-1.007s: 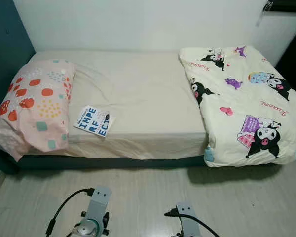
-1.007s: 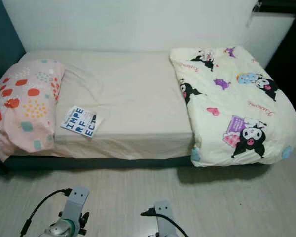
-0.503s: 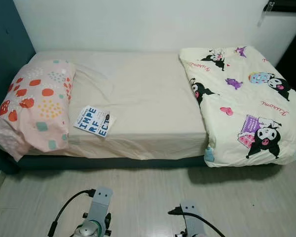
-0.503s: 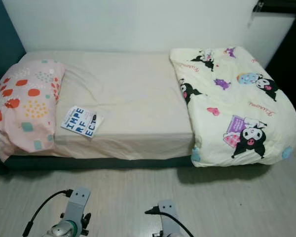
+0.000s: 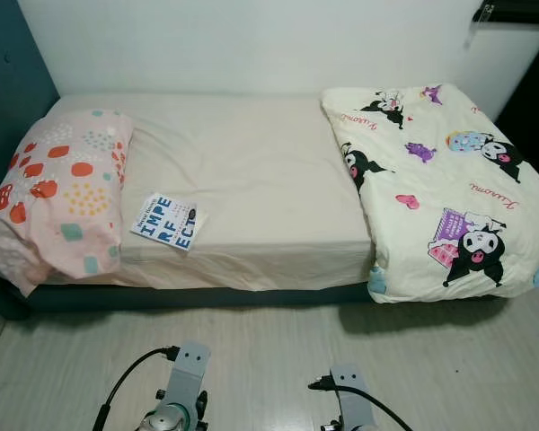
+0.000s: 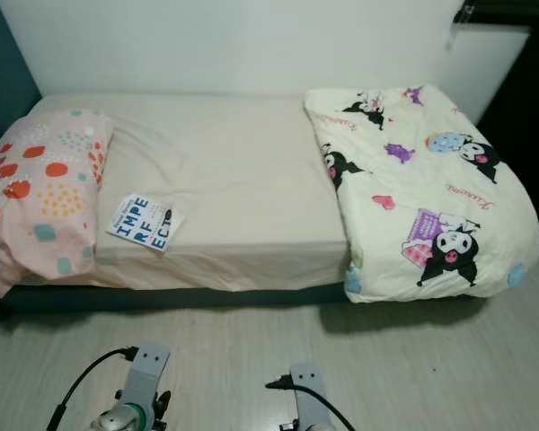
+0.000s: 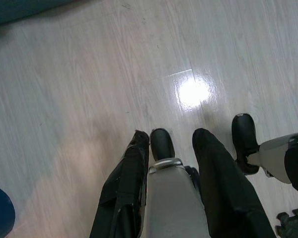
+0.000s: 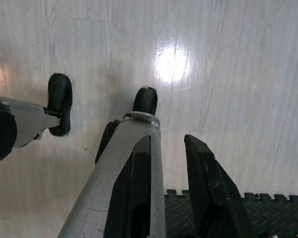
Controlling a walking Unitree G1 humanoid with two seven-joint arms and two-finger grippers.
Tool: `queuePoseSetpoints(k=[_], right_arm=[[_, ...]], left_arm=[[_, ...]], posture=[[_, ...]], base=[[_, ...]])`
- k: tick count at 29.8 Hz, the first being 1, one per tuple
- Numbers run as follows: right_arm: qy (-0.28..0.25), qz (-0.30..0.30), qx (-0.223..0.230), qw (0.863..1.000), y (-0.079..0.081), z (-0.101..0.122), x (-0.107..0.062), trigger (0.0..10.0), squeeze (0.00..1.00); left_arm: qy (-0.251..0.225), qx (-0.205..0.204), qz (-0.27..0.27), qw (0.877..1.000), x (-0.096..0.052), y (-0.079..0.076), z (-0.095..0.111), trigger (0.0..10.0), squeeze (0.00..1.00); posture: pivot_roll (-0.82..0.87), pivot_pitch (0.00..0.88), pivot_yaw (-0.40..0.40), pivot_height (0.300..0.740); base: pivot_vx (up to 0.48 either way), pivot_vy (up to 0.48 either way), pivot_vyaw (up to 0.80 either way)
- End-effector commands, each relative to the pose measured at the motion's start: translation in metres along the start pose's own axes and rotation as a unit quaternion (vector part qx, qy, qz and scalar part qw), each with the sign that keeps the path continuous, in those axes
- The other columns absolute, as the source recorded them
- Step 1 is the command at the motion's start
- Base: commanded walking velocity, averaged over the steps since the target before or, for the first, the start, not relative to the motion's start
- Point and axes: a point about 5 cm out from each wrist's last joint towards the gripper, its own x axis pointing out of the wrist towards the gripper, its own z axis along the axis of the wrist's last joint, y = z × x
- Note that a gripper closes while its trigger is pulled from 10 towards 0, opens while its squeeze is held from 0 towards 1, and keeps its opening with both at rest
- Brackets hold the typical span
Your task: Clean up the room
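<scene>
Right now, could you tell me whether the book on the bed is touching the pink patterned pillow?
No. In the left eye view the book lies right beside the pillow, with a narrow strip of sheet between its corner and the pillow's edge.

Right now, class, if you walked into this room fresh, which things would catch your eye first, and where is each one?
The cartoon-print comforter stands out first, bunched over the bed's right end and hanging off its front edge. Next comes the pink pillow with red and teal spots at the left end. Beside it, a book with bold blue letters lies near the front edge of the cream sheet.
</scene>
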Motion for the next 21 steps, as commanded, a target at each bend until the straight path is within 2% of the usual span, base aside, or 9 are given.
queuePoseSetpoints(k=[1, 8, 11, 21], right_arm=[[0.004, 0.002, -0.002, 1.000, 0.002, -0.003, 0.000, 10.0, 0.00], [0.001, 0.004, -0.007, 1.000, 0.003, 0.001, 0.000, 10.0, 0.00], [0.005, -0.004, 0.004, 1.000, -0.003, -0.003, 0.000, 10.0, 0.00], [0.012, -0.003, 0.005, 1.000, -0.001, -0.010, 0.000, 10.0, 0.00]], left_arm=[[0.011, 0.000, 0.005, 1.000, -0.001, 0.001, -0.007, 10.0, 0.00], [0.014, -0.006, 0.012, 1.000, -0.001, 0.007, -0.010, 10.0, 0.00], [0.016, -0.014, 0.023, 1.000, -0.002, 0.011, -0.013, 10.0, 0.00], [0.022, -0.002, 0.013, 1.000, -0.002, 0.008, -0.017, 10.0, 0.00]], posture=[[0.03, 0.000, 0.052, 0.740], [0.03, 0.000, 0.066, 0.740], [0.02, 0.000, 0.076, 0.740], [0.04, 0.000, 0.072, 0.740]], base=[[0.000, 0.000, 0.00], [0.000, 0.000, 0.00], [0.000, 0.000, 0.00], [0.000, 0.000, 0.00]])
